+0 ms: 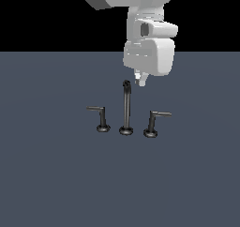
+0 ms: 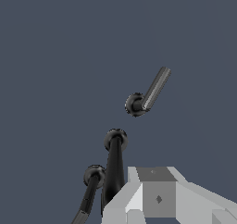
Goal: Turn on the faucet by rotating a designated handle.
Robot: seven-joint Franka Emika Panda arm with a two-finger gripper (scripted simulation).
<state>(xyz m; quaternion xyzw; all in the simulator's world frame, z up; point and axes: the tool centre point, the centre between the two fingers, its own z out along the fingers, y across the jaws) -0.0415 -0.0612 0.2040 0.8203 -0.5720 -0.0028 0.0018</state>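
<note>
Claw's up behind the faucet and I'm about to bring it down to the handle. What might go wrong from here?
1. The claw hangs close beside the spout tip; a straight descent may clip it.
2. Two twin levers flank the spout. The designated handle points to the exterior view's right; the other lever is easy to hit by mistake.
3. The handle's arm is thin, so a push may slip off.

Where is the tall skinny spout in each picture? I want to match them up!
Exterior view: the spout stands in the middle, between the two levers, just below the gripper.
Wrist view: the spout is the long dark rod running from its round base down to the picture's lower edge, beside the grey gripper body.
Shared landmark: the lever with its arm pointing to the exterior view's right shows in both.
</note>
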